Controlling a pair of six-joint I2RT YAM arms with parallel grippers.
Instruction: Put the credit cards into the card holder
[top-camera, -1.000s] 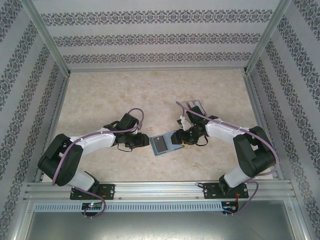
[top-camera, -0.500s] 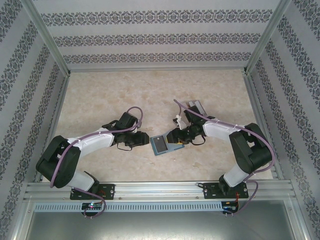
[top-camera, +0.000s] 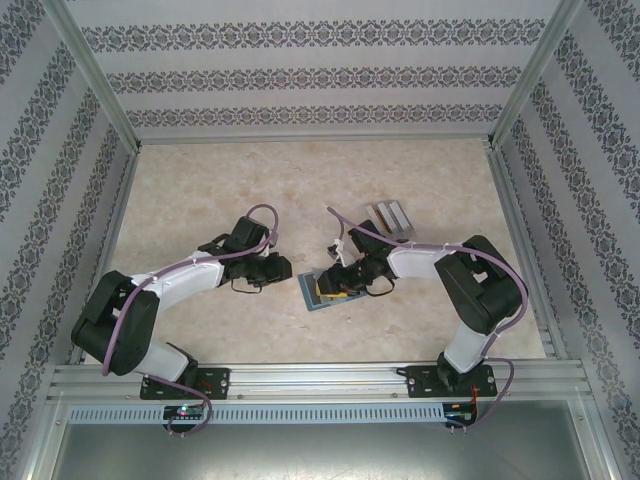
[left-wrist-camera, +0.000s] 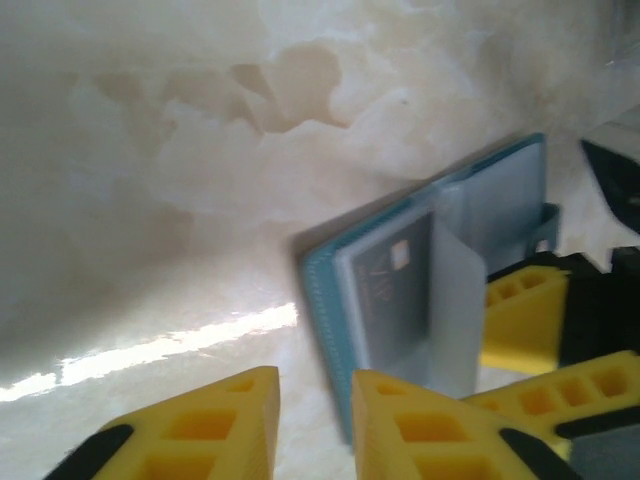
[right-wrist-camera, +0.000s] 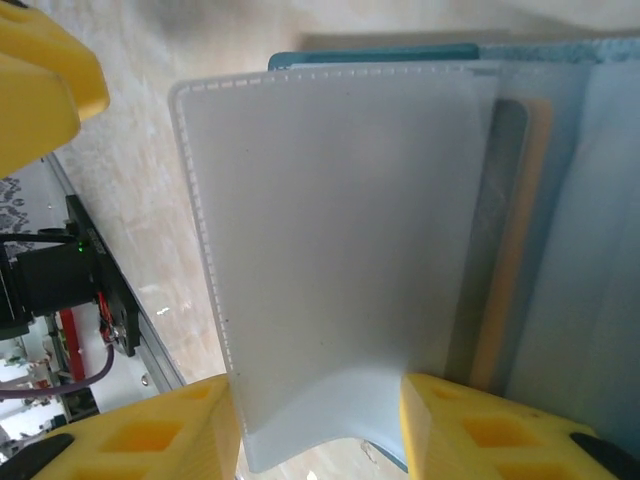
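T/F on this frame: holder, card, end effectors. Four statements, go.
The card holder lies open on the table. True.
A card sits in one of its sleeves. True.
The pale grey striped piece lies on the left arm's side. False: it lies on the right arm's side.
The left end effector is over the holder. False: the right end effector is over it; the left is beside it.

The left arm (top-camera: 185, 282) and right arm (top-camera: 415, 262) are cased in white with black joints, each trailed by a purple cable (top-camera: 262, 208). Yellow celled pads (left-wrist-camera: 215, 430) are fitted to the left gripper (left-wrist-camera: 315, 425) and right gripper (right-wrist-camera: 315, 430).
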